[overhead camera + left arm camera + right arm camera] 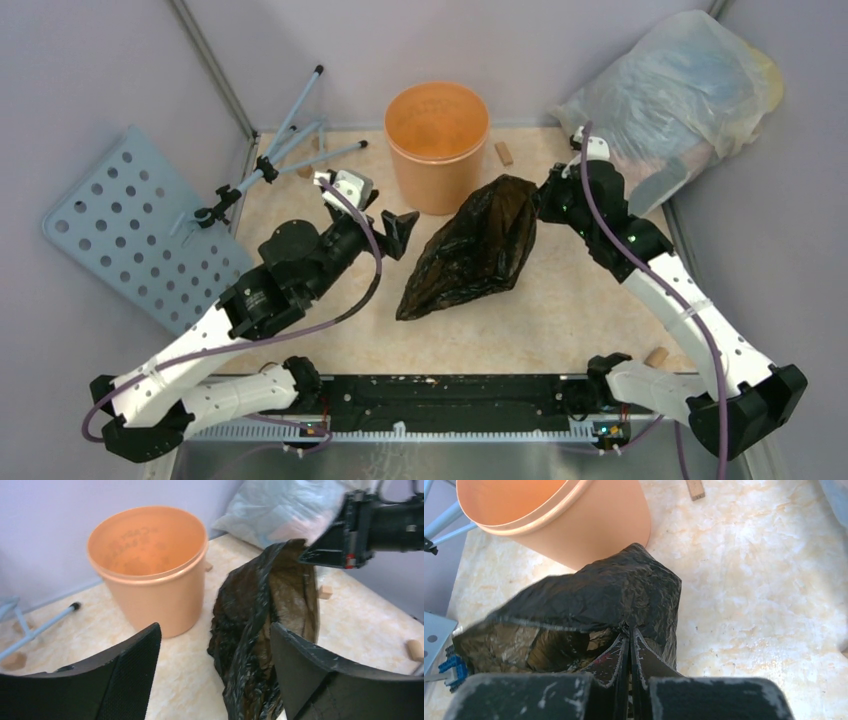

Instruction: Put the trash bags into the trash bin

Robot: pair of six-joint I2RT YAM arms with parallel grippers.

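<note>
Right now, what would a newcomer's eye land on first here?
The crinkled black bag at centre, one edge pinched in the shut right gripper. Just behind it stands the orange bin, upright, its mouth facing up. The left gripper gapes open to the bag's left, holding nothing.

**Bright, Diffuse Light; Soft Foregrounds**

Lit brightly and evenly from above, with no hard beam. Threw only faint, soft-edged shadows at the foot of the trash bin (437, 120) and under the trash bag (470, 250) just in front of it. Caught small white glints on the bag's crinkles beside the bin, and glowed brown where light passed through the thin film. Rendered the overhead view crisp around the bin. Blurred the left gripper (215, 630) in front of the bin, and likewise the right gripper (629, 635) below the bin.
</note>
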